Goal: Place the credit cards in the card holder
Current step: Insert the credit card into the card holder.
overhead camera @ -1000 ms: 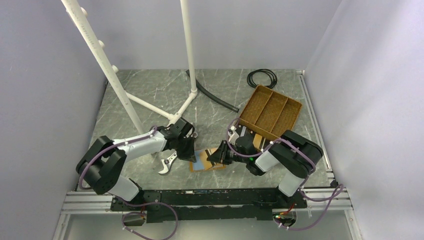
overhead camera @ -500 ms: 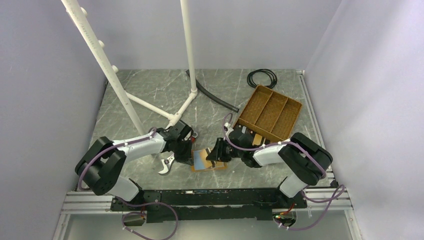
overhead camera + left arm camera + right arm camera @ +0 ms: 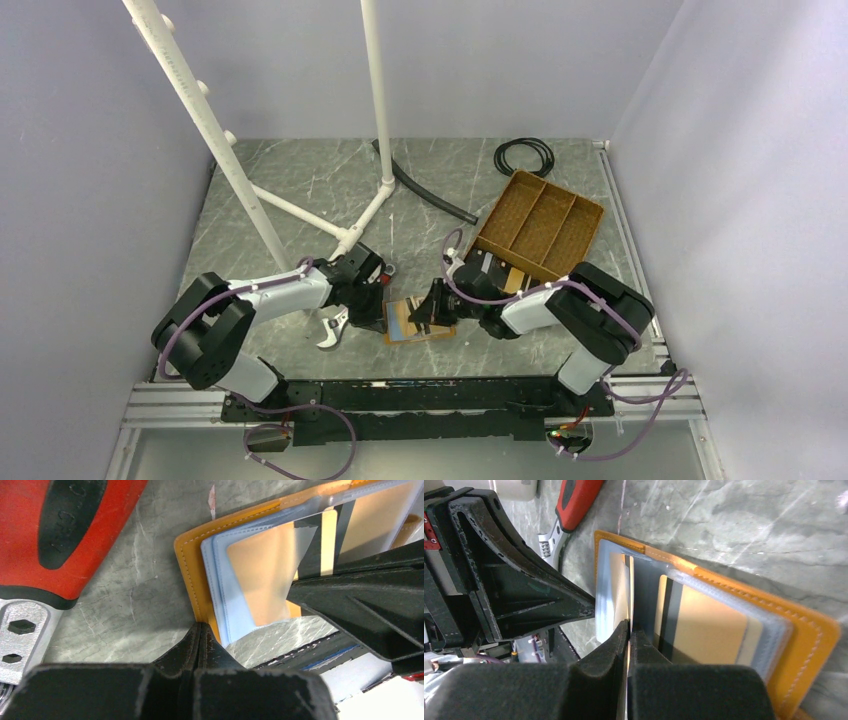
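The card holder [image 3: 402,322] lies open and flat at the near middle of the surface [image 3: 300,190], its long axis running left to right between the arms. It is orange outside, with bluish sleeves and tan panels inside. A red-handled wrench [image 3: 333,330] sits just to its left, and the brown tray [image 3: 540,225] is well behind on the right. The left claw [image 3: 200,630] is clenched, its tips on the orange edge. The right claw [image 3: 629,627] is clenched on a thin grey leaf [image 3: 646,595] at the middle; card or sleeve, I cannot tell.

No legible text; wrench handle [image 3: 65,525] bears embossed marks, perhaps letters (too blurred).
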Robot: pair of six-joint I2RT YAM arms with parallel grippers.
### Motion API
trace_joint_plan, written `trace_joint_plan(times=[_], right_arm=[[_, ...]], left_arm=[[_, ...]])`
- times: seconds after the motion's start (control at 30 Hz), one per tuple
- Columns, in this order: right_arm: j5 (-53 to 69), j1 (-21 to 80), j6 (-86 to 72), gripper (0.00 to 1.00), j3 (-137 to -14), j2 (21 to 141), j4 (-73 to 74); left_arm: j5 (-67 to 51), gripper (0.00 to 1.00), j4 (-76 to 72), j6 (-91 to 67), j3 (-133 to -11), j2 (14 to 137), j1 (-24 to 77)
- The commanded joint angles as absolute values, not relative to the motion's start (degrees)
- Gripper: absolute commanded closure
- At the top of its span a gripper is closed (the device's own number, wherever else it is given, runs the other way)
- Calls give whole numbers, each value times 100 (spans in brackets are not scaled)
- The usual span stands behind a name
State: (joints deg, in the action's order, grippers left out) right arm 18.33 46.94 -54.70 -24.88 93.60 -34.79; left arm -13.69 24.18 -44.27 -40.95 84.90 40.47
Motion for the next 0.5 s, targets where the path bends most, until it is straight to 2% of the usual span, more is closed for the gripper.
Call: trace_joint_plan(times=[0.0,0.03,0.13,0.2,0.27,0.47], right_arm=[[1357,5039,-5655,100,-2495,9605,-2943],[1325,5059,-5686,98,-2485,9555,-2841],[1186,5062,-5600,78,-2354,9276,-2468],[1020,5062,-5388,69,-2407,9029,-1945],[944,5062,-5219,64,-2453,8804,-1583],[901,5062,-4871,60,-2648,8416,-859]], left_arm=[[-1446,99,2102,-4567,-4008,8558,4216],[-1442,99,2110,-4572,-4008,8565,4211],[-1380,100,2154,-4571,-3987,8482,4223],[-1327,99,2235,-4538,-3998,8449,4217],[-1314,100,2260,-4519,-3995,8431,4215],[-1341,100,2256,-4518,-4027,8420,4220]])
